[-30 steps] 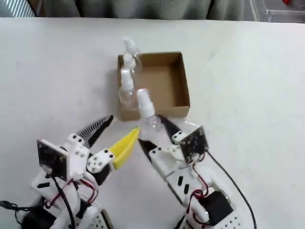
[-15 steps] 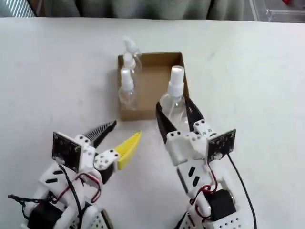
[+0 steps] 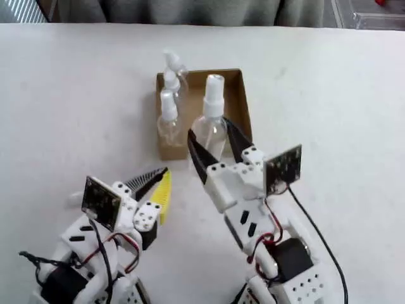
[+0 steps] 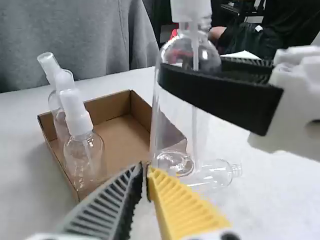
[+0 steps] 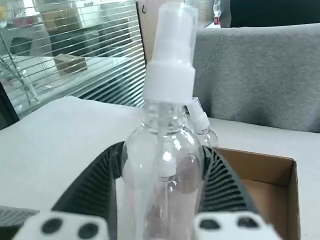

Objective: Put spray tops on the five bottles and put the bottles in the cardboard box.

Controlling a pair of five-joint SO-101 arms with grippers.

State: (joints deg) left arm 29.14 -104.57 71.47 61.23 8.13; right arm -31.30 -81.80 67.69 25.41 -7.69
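Since the right end effector (image 3: 209,130) is clamped on the clear, round-shouldered plastic bottle (image 5: 162,175), that item is the subject of this entry. It stands upright at the near edge of the brown cardboard box (image 3: 200,71), with its white spray top (image 5: 170,55) uppermost and apparently seated; whether its base touches the box cannot be confirmed. The black jaws bear on the cylindrical body just below the shoulder, one on each side. By its look the bottle is empty and therefore light, with thin walls that would yield to hard squeezing and a smooth surface liable to slip or turn in the grip. The body is the sound place to hold, not the narrow neck or the spray top, which could tilt or pull loose. Three capped bottles (image 3: 168,123) of the same kind stand close together along one wall of the box, and a knock during lowering could topple them. The left end effector (image 4: 144,170), its grey and yellow jaws nearly together and holding nothing, sits low over the white counter (image 3: 329,88) just short of the box. One further clear bottle (image 4: 215,172), seemingly uncapped, lies on its side on the counter.
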